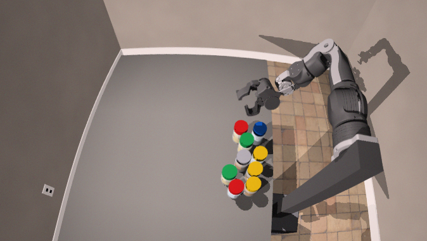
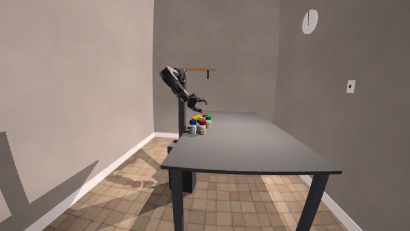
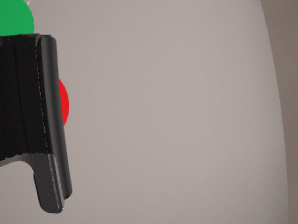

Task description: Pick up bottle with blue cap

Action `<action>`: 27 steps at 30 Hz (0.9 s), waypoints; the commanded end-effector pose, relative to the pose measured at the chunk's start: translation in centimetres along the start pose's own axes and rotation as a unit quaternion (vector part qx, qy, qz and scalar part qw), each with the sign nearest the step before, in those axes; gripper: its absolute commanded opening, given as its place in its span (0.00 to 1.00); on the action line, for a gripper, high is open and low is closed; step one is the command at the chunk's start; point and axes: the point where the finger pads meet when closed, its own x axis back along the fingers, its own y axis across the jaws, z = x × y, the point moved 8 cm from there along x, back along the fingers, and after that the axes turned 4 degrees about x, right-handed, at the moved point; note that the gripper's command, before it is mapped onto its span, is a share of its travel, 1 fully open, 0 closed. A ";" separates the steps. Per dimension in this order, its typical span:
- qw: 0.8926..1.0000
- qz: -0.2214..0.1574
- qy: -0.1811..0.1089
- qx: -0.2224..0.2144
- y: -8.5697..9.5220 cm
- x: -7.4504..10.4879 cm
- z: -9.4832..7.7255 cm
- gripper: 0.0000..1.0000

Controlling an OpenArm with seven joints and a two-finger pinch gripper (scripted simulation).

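The claw [image 1: 248, 101] hangs in the air with its fingers apart, and it holds nothing. The bottle with the blue cap [image 1: 259, 131] stands on the tabletop [image 1: 158, 143] near the claw, lower down, beside a red-capped bottle [image 1: 240, 130]. Some bottles look pale inside.

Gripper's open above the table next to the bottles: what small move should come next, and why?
Probably shift the gripper over the blue-capped bottle, then lower it. The fingers stand apart on nothing, off to one side of the cluster, above cap height. The target stands at the cluster's near corner by the table edge, crowded by the red-capped bottle and green-capped bottle.
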 end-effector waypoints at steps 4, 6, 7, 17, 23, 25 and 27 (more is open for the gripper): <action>0.999 0.011 -0.013 -0.049 -0.2 0.8 -0.1 0.45; 0.997 0.018 -0.020 -0.074 -0.3 1.2 -0.2 0.45; 0.996 0.021 -0.023 -0.087 -0.4 1.4 -0.2 0.45; 0.991 0.030 -0.033 -0.124 -0.5 1.9 -0.3 0.45; 0.979 0.045 -0.033 -0.197 -0.9 3.6 -0.1 0.45; 0.973 0.050 -0.032 -0.222 -1.0 4.1 -0.1 0.45; 0.967 0.056 -0.031 -0.246 -1.1 4.6 0.0 0.45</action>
